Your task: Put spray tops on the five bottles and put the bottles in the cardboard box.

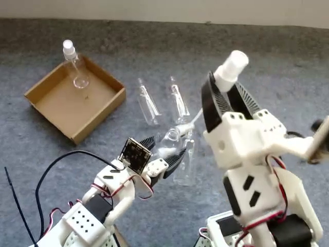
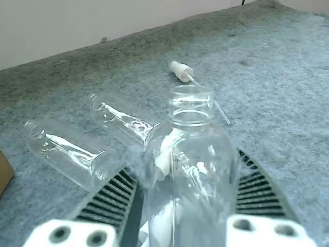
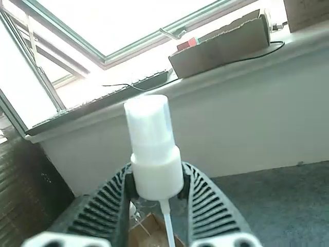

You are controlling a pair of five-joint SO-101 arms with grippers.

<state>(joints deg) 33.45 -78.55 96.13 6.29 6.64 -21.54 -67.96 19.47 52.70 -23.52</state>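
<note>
- The left pincer [image 1: 165,148] pinches a clear uncapped plastic bottle [image 2: 187,154] round its body. The open neck points away from the wrist, and the bottle sits well apart from the shallow brown cardboard box [image 1: 77,103], off the box's corner nearest the arms.
- The right pincer [image 3: 157,172] pinches a white plastic spray top [image 3: 153,149] at its collar. It is raised above the grey carpeted desk [image 1: 257,46], farther from the box than the held bottle, with the thin dip tube [image 3: 167,226] hanging below.
- One capped clear bottle [image 1: 74,64] leans in the box at its far corner.
- Two more uncapped bottles [image 1: 147,105] [image 1: 178,100] lie on the desk between the box and the raised top. What looks like a fifth bottle [image 1: 185,164] lies just beside the held one, on the side away from the box.
- A loose spray top [image 2: 180,70] lies on the desk beyond them.
- The bottles look light, thin-walled and smooth, so likely slippery (and apt to dent under a hard squeeze). A mid-body hold seems right, as it leaves the neck free.
- The spray top looks small, stiff and light, and the collar is the sound place to hold it. Its dip tube looks flexible and may catch on the neck's rim, so it probably needs to go in first.
</note>
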